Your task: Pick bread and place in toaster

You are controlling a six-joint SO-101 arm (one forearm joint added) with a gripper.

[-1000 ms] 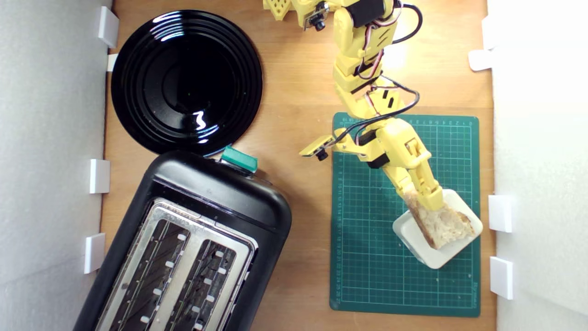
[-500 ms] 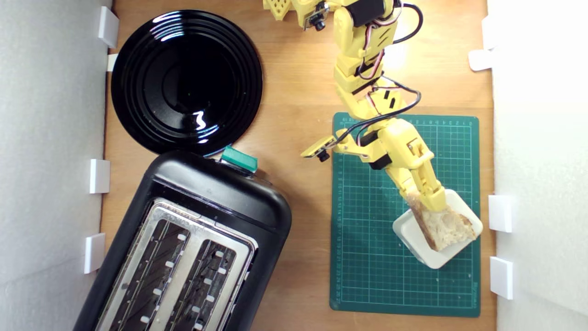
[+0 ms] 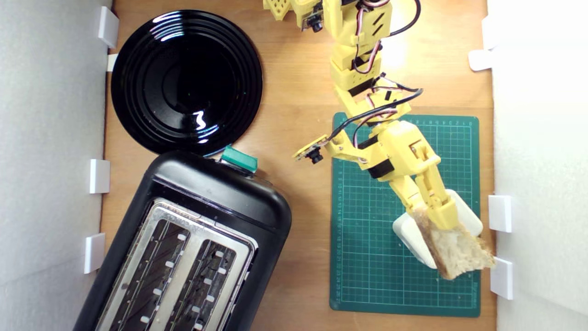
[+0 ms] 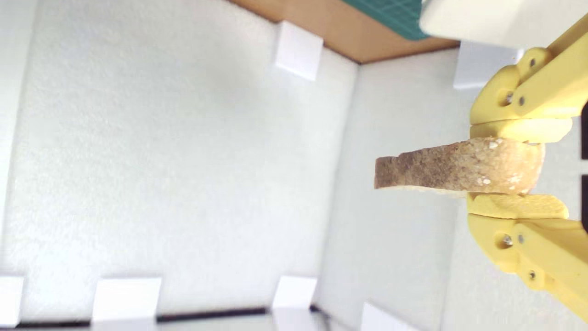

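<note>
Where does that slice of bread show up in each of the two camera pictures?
Exterior view: the bread is low on the exterior view's right, pinched in the yellow gripper, overhanging the white block on the green mat.
Wrist view: the bread is seen edge-on, crust facing the camera, clamped between the two yellow gripper fingers.
Shared landmark: the white block on the green mat.

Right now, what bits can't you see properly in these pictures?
- The toaster: its lower end is cut off by the exterior view's bottom edge.
- The white block: partly hidden under the bread and gripper in the exterior view.
- The bread's crumb face: the wrist view shows only its crust edge.
- The arm's base: cut off at the exterior view's top.
</note>
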